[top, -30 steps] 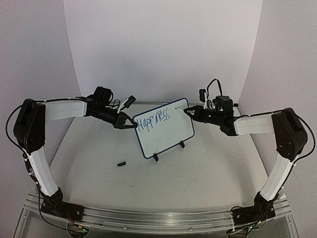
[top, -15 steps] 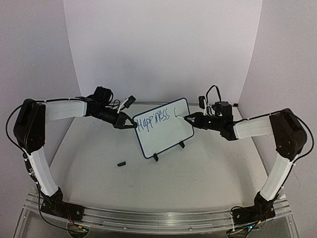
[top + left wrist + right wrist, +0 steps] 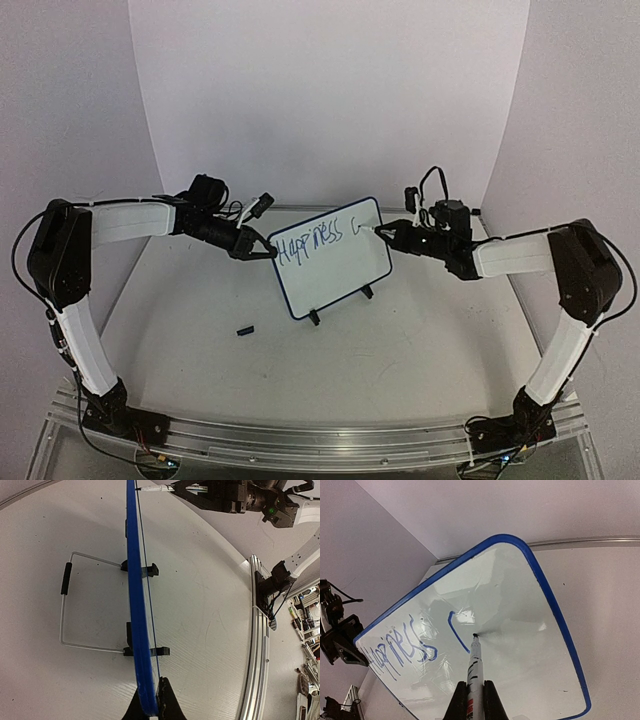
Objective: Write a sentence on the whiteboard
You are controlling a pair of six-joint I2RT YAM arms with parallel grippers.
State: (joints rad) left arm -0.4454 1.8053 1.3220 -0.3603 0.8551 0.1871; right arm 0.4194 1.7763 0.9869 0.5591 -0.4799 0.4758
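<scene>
The whiteboard stands tilted on its black clip feet mid-table. My left gripper is shut on its left edge, the blue rim pinched between the fingers. The sentence reads "Happiness" in blue, with a fresh curved stroke to its right. A white marker sits in my shut right gripper, its tip touching the board just right of that stroke. In the top view the right gripper is at the board's upper right.
A small black cap lies on the table left of the board. A wire stand props the board from behind. An aluminium rail runs along the near edge. White backdrop walls close the back and sides.
The right gripper moved the marker down onto the board and drew a curved stroke to the right of "Happiness". The left arm and the board have stayed still.
</scene>
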